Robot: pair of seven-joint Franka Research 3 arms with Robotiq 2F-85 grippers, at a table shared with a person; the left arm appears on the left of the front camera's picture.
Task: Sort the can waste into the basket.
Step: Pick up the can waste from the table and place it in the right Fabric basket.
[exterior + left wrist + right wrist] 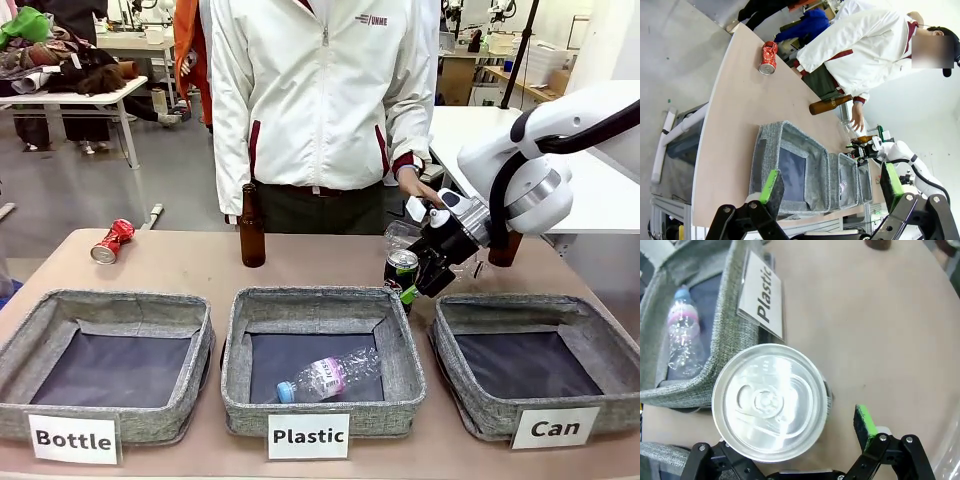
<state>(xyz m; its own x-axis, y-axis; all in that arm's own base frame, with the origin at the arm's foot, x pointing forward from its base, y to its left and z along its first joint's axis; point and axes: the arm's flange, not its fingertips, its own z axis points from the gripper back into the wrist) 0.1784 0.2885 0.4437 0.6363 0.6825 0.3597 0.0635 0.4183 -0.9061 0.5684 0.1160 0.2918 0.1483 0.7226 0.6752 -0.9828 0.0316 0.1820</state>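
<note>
Your right gripper point(418, 285) is spread wide and grips nothing. The dark can point(402, 268) stands upright between its fingers, so in the right wrist view you look almost straight down its long axis onto the silver lid. One green pad point(865, 426) sits off one side of the can with table showing between them. The other finger is hidden under the lid, so you can't tell whether it touches. The can looks off-centre toward that hidden side, so the visible pad probably has farther to travel when you close.

Just beside the can, away from the visible pad, is the wall of the Plastic basket point(720, 345). The Can basket point(520, 305) is the next one over, on the gripper's own arm side and nearer the robot, so from this grip it's a short carry.

The red can point(111, 241) lies on its side far across the table from this gripper. Your left gripper point(831, 184), also spread and empty, hangs high above the table and well apart from it, though that arm is the nearer one.
</note>
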